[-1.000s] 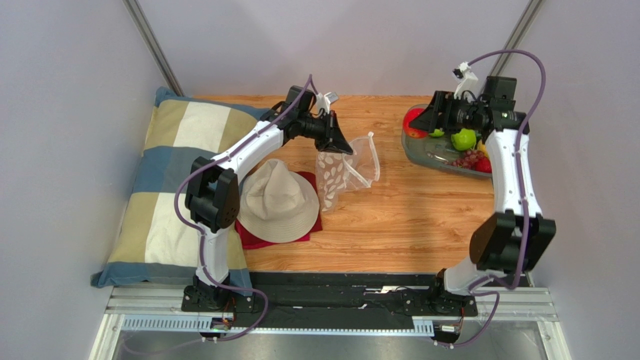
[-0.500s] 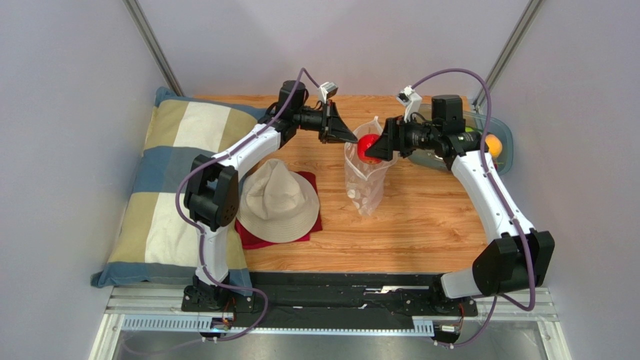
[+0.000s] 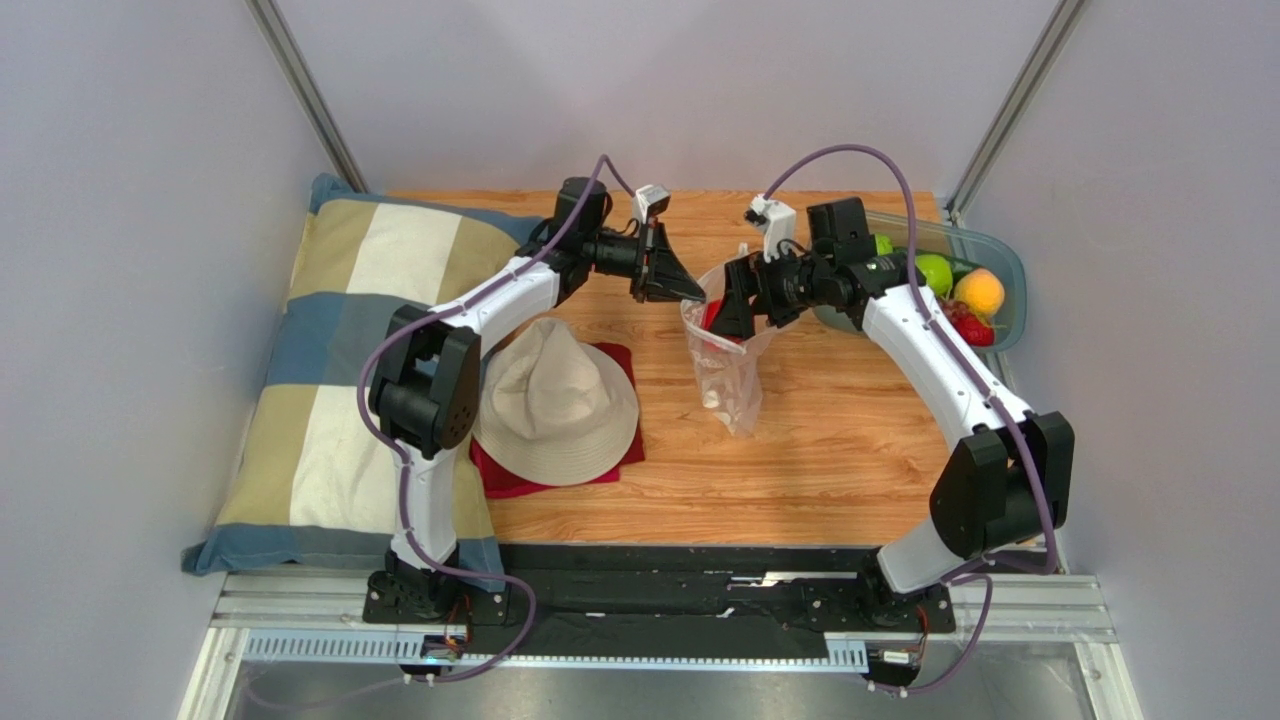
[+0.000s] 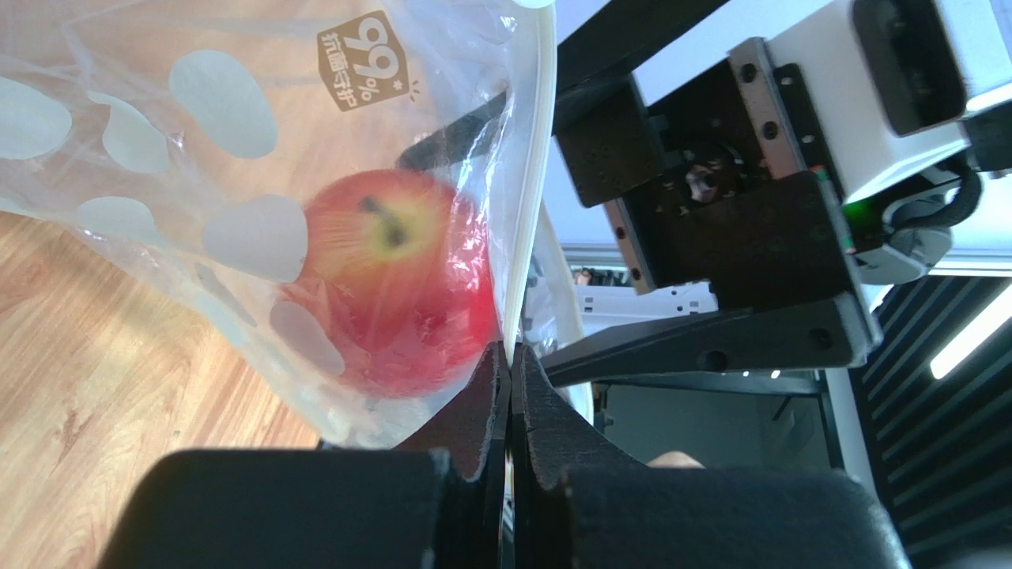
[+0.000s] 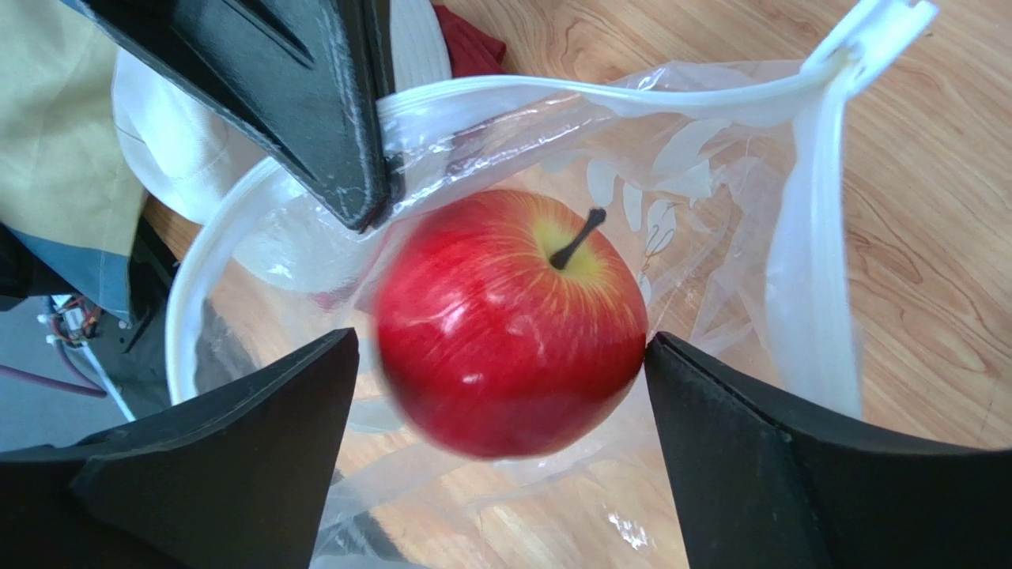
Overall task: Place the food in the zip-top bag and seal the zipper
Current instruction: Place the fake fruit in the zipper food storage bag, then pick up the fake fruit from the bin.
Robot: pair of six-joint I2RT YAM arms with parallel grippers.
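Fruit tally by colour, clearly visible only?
Red: 2, apple in the zip-top bag, red piece in the tray
Green: 2, green balls in the tray
Orange: 1, orange ball in the tray
Total: 5; right arm hides part of the tray

Zip-top bag [image 3: 732, 375] stands mid-table [image 3: 842, 450]. Apple [image 5: 511, 323] sits in the bag's mouth, between the right gripper's [image 3: 733, 305] fingers. Left gripper [image 3: 684, 288] is on the bag's left rim. Hat [image 3: 556, 402] lies left of the bag, on a cloth [image 3: 511, 477]. Pillow [image 3: 323, 360] lies along the left edge. Tray [image 3: 1004, 258] at far right holds fruit [image 3: 935, 275].
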